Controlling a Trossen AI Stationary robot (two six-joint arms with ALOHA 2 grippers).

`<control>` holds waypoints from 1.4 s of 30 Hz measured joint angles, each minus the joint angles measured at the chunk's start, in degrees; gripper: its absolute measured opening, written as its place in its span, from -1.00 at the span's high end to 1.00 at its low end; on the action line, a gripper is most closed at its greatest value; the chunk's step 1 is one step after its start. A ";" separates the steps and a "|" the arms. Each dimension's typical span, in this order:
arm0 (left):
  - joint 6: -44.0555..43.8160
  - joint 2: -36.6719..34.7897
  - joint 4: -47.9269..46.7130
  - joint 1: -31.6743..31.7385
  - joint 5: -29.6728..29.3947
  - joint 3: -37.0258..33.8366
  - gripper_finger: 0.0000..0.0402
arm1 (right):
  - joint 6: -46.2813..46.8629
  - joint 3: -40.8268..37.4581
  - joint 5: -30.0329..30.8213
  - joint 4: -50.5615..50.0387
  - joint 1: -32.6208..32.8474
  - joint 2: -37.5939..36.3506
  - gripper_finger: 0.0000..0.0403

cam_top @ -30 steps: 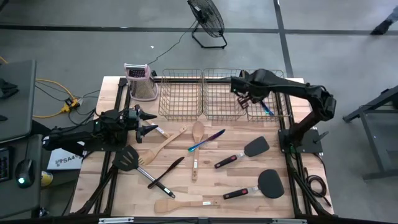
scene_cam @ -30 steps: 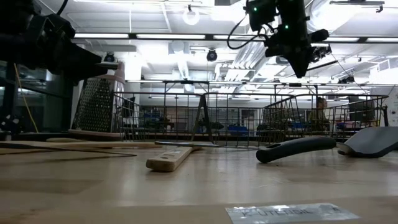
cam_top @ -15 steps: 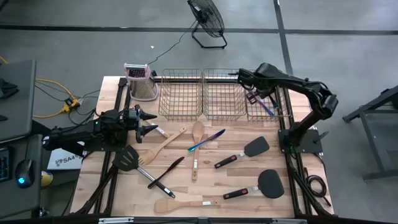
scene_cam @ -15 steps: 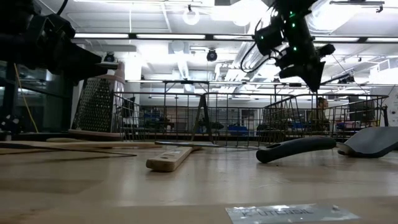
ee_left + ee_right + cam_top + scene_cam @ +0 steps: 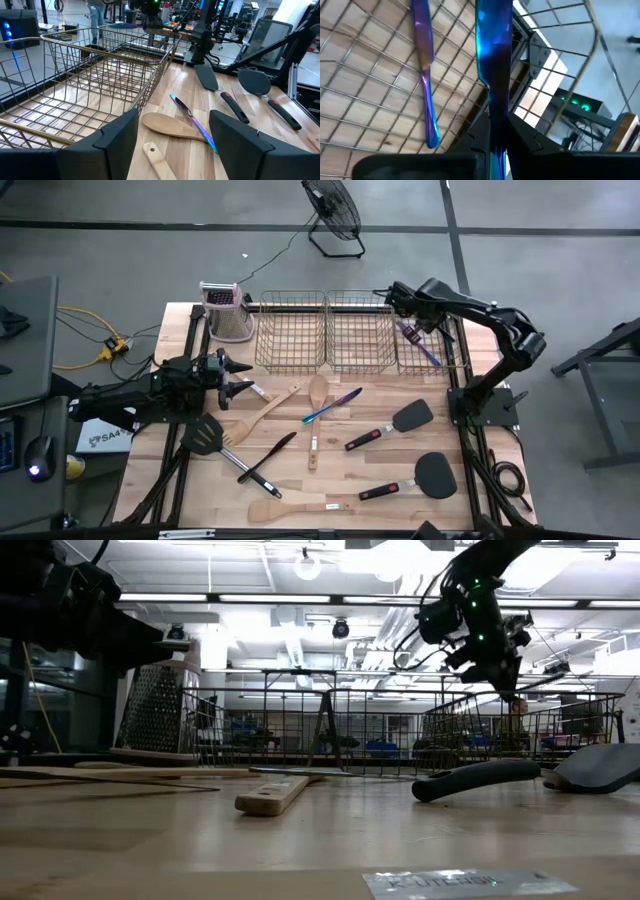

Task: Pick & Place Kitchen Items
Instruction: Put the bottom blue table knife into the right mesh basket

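Swinging farther over the right-hand wire basket [image 5: 432,345], the right end effector [image 5: 398,298] stays clenched on an iridescent utensil [image 5: 493,60]; releasing while tilted could bounce it off the rim.

Basket walls [image 5: 430,367] around right claw [image 5: 398,302]

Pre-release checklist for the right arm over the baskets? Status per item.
1. Right gripper shut on slim iridescent blue-purple cutlery piece: ok.
2. Gripper above the rightmost gold wire basket: ok.
3. Another iridescent piece already lies on that basket's floor; drop spot beside it free: cannot tell.
4. Held piece hangs clear of the basket rim: cannot tell.
5. Left gripper open, waiting at the table's left, away from the baskets: ok.
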 joint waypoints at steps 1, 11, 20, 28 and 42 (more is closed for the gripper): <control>0.00 0.00 -0.01 -0.01 0.00 0.00 -0.20 | -1.00 -0.52 0.01 0.72 -0.37 0.00 0.85; 0.01 0.00 -0.01 0.00 0.00 0.00 -0.20 | -4.68 -5.46 -1.49 8.22 -4.08 0.00 0.85; -0.01 0.00 -0.01 -0.02 0.00 0.00 -0.20 | -7.86 -10.41 -3.86 16.32 -4.46 0.00 0.85; 0.01 0.00 0.01 -0.01 0.00 0.00 -0.20 | -10.74 -12.18 -6.20 19.69 -4.49 0.00 0.85; 0.01 0.00 0.01 -0.01 0.00 0.00 -0.20 | -11.48 -17.37 -7.69 26.84 -4.73 0.00 0.85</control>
